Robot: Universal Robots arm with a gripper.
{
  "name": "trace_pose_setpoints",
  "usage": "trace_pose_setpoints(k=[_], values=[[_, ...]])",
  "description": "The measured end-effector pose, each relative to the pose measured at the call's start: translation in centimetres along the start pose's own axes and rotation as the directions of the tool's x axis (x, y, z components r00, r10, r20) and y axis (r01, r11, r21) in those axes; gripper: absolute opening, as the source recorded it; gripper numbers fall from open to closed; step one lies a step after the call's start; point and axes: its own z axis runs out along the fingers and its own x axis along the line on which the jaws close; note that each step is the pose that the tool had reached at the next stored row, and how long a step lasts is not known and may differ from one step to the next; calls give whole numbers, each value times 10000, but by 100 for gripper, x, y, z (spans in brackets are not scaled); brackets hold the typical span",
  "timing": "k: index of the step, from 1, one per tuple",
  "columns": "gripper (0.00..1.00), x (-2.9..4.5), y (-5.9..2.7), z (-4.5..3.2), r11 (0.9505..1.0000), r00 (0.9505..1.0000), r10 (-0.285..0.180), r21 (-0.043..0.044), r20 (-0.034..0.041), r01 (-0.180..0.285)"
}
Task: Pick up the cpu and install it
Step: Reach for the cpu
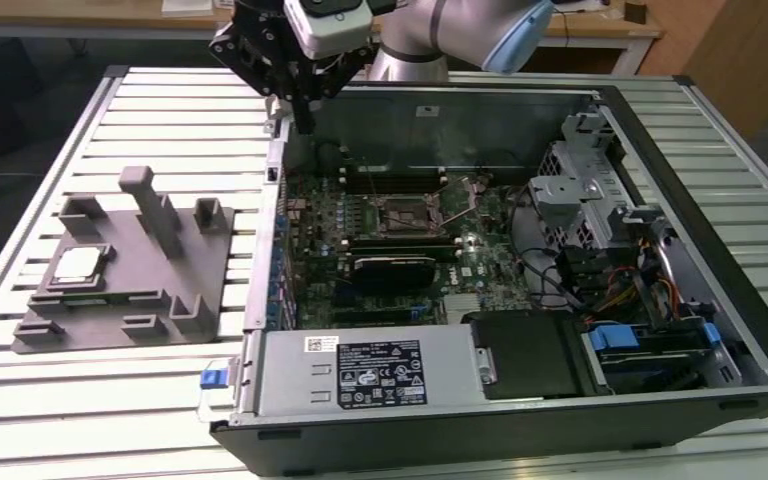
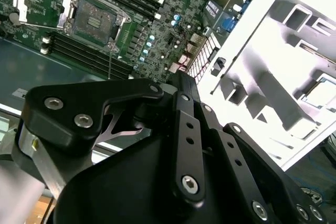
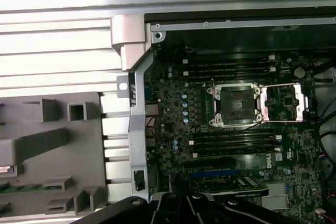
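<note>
The cpu [image 1: 77,265], a small square chip with a silvery top, lies flat in a recess of the grey plastic tray [image 1: 131,300] at the exterior view's left. My gripper [image 1: 307,124] hangs above the back left corner of the open computer case [image 1: 704,200], high above the tray and far from the cpu. Its fingers are shut together with nothing between them. The dark square socket [image 1: 404,212] sits in the middle of the green motherboard with its metal frame swung open; it is also seen in both wrist views [image 3: 233,106] [image 2: 92,20].
The case lies on its side on a slatted metal table [image 1: 37,400]. Drive cages and cables [image 1: 598,230] fill its right side and a power supply [image 1: 357,370] its front. The tray's upright posts [image 1: 157,210] stand beside the cpu.
</note>
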Motion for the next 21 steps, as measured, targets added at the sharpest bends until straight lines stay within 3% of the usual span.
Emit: trace_pose_setpoints(k=[21], values=[[11,134,-11,6,10000,10000,0,0,0,0]])
